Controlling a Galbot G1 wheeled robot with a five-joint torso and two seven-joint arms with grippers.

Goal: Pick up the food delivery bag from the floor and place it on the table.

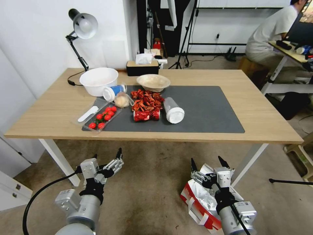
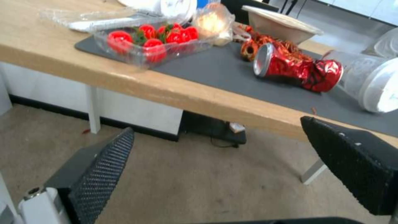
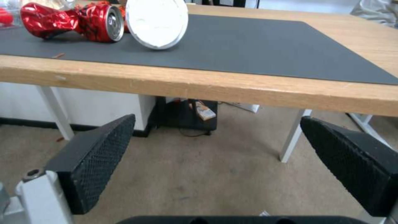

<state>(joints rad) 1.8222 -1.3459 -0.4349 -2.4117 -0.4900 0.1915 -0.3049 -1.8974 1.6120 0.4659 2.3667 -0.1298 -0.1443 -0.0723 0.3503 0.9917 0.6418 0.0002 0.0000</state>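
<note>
- The food delivery bag lay on the floor, below the near right part of the surface, tipped over with its foil-lined mouth facing up and a white handle draped along its red side.
- The right claw hung just above the bag's open mouth, its two black fingers spread wide and holding nothing; in the right wrist view the right claw pointed at the surface's front edge and the bare carpet under it.
- The left claw was raised over the floor near the surface's left front leg, released as well, fingers apart; the left wrist view showed the left claw empty.
- On the surface a dark grey mat carried a clear tray of red tomatoes, a crushed red can, a heap of red shells and a lidded plastic tub on its side.
- A white bowl and a shallower pale bowl stood farther back, with a desk lamp at the rear left corner.
</note>
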